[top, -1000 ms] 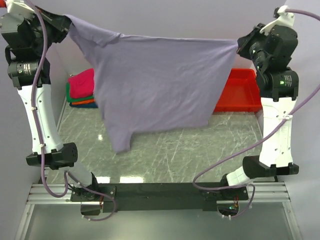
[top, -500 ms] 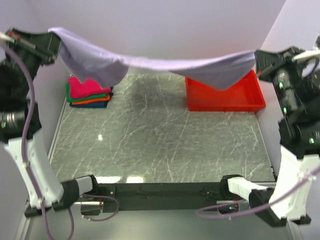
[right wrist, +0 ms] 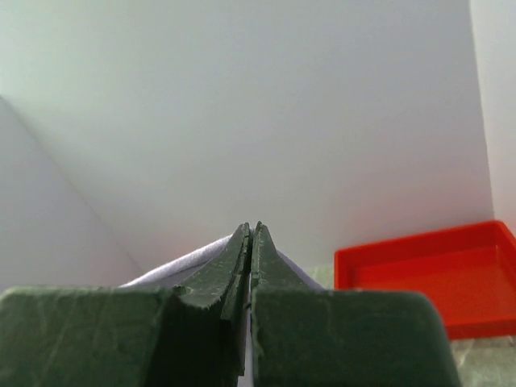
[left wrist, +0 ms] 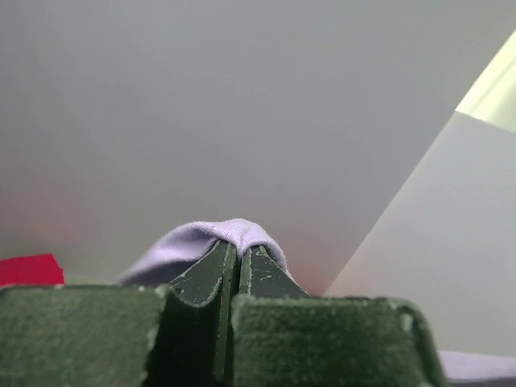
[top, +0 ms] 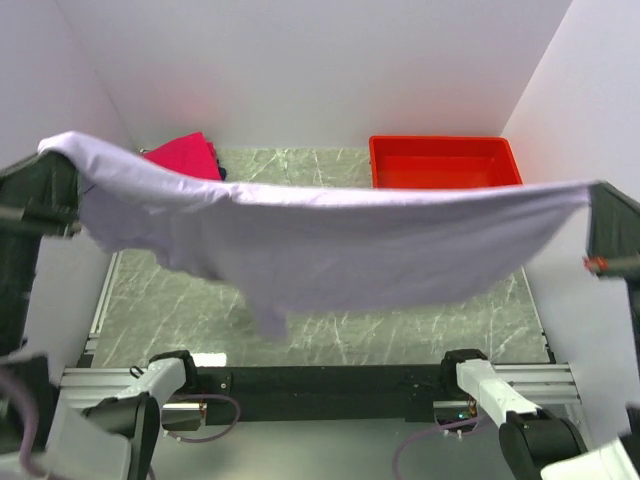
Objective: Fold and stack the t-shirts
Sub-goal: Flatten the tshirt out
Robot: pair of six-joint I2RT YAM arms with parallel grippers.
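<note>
The pale lavender t-shirt (top: 330, 250) hangs stretched across the whole top view, held high between both arms and close to the camera. My left gripper (top: 55, 160) is shut on its left end; the left wrist view shows cloth (left wrist: 218, 236) draped over my shut left gripper (left wrist: 239, 248). My right gripper (top: 597, 200) is shut on its right end; in the right wrist view, cloth (right wrist: 185, 262) runs from my shut right gripper (right wrist: 251, 230). The magenta-pink folded shirt (top: 185, 158) on the stack peeks out at the back left; the other folded shirts are hidden.
The red plastic tray (top: 445, 163) stands at the back right of the marble table (top: 400, 330), and shows in the right wrist view (right wrist: 427, 278). White walls close in the left, back and right sides.
Both arms have pulled back toward the camera and lifted, carrying the stretched lavender shirt nearer and over the table's middle. It now hides most of the folded stack.
</note>
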